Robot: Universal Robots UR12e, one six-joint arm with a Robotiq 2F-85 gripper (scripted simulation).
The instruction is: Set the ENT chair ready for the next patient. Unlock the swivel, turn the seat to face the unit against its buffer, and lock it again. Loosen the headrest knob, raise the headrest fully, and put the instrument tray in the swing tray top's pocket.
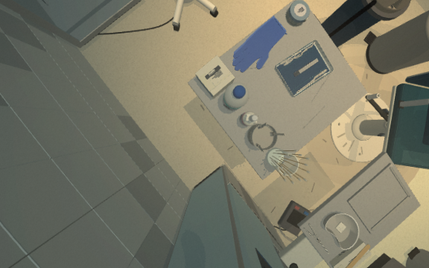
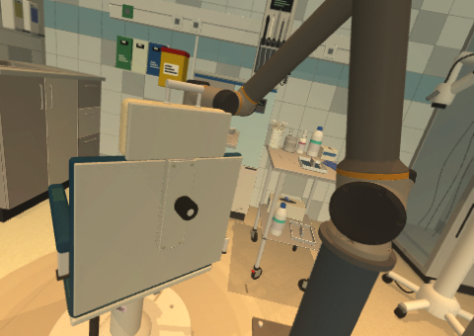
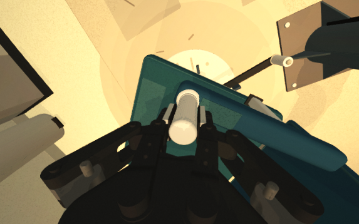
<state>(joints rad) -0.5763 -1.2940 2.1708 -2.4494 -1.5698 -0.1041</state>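
The cream headrest [image 2: 175, 130] sits above the chair's grey backrest [image 2: 148, 222], where the black headrest knob [image 2: 185, 208] sticks out at mid-height. A white cylindrical handle [image 3: 184, 117] on the chair's armrest is held in my closed gripper [image 3: 185, 116], over the teal seat [image 3: 205, 119]. The swivel lever [image 3: 255, 67] with its white tip juts from the chair base. The instrument tray [image 1: 304, 68] lies on the grey trolley top [image 1: 274, 89], apart from the swing tray top [image 1: 363, 208] and its empty rectangular pocket [image 1: 379, 198].
My arm's thick column [image 2: 365, 178] fills the right foreground. The trolley also carries a blue glove [image 1: 259, 44], a box [image 1: 214, 75], bottles and a jar of swabs [image 1: 283, 162]. A kidney dish [image 1: 342, 229] sits on the swing tray top.
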